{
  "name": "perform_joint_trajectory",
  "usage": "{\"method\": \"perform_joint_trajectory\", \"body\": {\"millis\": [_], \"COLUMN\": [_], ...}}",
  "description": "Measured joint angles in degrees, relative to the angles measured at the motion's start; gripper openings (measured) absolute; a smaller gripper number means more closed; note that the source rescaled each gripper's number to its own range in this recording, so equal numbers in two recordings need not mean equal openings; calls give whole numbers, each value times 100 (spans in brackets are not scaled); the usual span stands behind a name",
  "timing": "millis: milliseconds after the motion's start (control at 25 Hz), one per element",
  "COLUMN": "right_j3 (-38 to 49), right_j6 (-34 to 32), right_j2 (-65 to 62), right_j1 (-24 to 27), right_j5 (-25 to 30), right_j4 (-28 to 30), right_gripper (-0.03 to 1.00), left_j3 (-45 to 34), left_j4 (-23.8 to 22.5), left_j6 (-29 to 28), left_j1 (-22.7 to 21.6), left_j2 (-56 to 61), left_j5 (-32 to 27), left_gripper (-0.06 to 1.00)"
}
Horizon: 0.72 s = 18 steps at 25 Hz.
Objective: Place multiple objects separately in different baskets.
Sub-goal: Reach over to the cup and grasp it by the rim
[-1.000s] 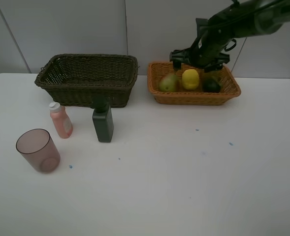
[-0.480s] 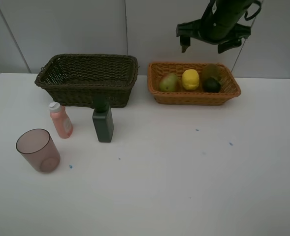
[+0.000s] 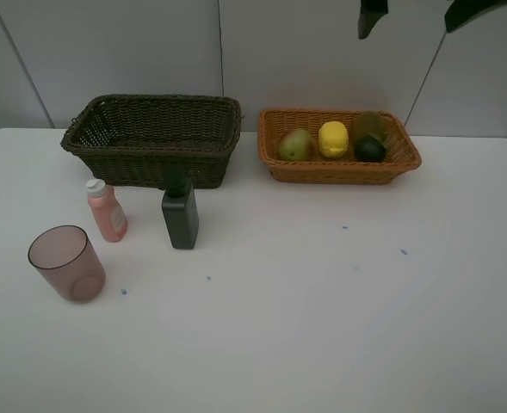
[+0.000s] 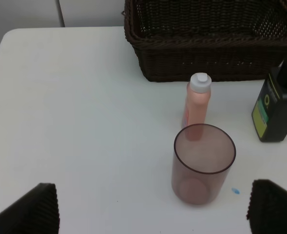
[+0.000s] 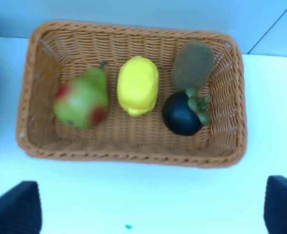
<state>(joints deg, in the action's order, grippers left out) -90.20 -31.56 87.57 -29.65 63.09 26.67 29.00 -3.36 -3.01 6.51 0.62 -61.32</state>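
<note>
– Wicker baskets: where are they?
– At the back of a white table (image 3: 322, 301), under grey wall panels. The orange basket (image 3: 343, 172) holds a pear (image 3: 295, 144), lemon (image 3: 332, 138), kiwi (image 3: 369, 126) and mangosteen (image 3: 370, 149).
– And the dark basket (image 3: 150, 168)?
– Before it stand a pink bottle (image 3: 107, 212), a green bottle (image 3: 180, 215) with an unreadable label, and a cup (image 3: 66, 262).
– The pincers?
– The right gripper (image 3: 417, 13) and the left gripper (image 4: 153, 207) are both wide and hold nothing.

White table (image 3: 322, 327); on it baskets (image 3: 150, 153) (image 3: 339, 171), bottles (image 3: 107, 215) (image 3: 181, 220), cup (image 3: 66, 262)
</note>
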Motion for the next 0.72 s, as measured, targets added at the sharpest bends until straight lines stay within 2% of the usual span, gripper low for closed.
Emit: {"method": "perform_joint_trajectory", "body": {"millis": [280,520,720], "right_j3": [712,2000,2978], "right_j6": [151,151,356], "right_j2": [-1406,-2905,-4152], "right_j1": [-455,-745,-792], "right_j5": [189,177,117], "right_j4": [305,324,218], "right_gripper": [99,99,99], "left_j3": [0,0,0], "left_j4": [0,0,0], "left_j6": [0,0,0], "left_j1": [0,0,0], "left_j2": [0,0,0], "left_j5": [0,0,0], "left_gripper": [100,100,100]}}
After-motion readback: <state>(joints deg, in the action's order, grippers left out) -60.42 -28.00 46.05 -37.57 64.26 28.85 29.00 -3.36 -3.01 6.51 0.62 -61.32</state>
